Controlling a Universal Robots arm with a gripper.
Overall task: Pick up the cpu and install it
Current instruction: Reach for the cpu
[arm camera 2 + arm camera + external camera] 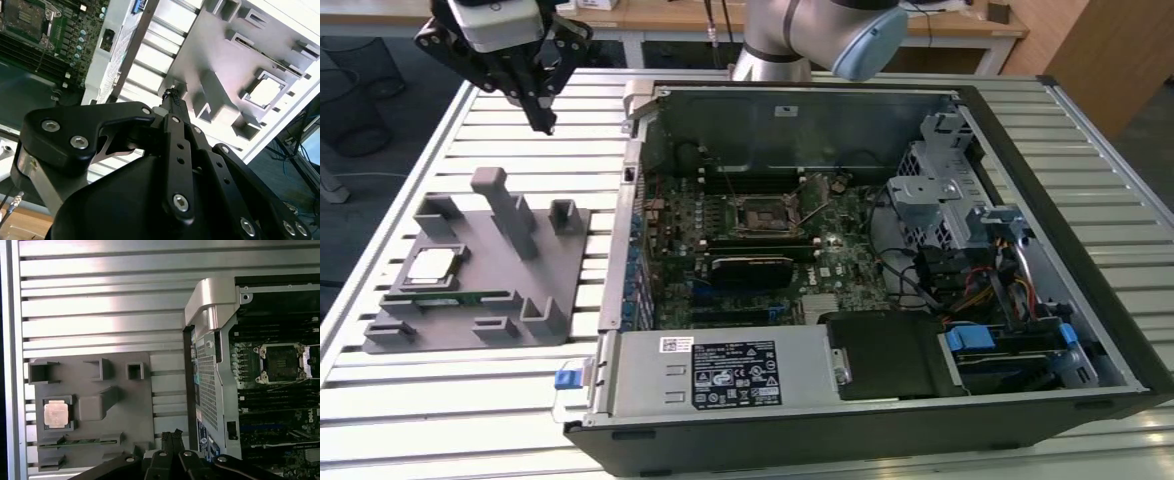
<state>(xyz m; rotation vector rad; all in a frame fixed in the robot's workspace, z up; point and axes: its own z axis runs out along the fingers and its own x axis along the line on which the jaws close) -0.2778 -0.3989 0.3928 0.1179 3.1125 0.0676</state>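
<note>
Clenched on nothing, the end effector hangs above the worktop, well apart from the cpu seated in its grey holder, so the pick-up looks unstarted and grasping would need it to open first.

One cpu, one green memory stick, one grey holder tray, one open computer case, one black motherboard socket, one labelled power supply, one robot arm, one gripper, one slatted metal table
</note>
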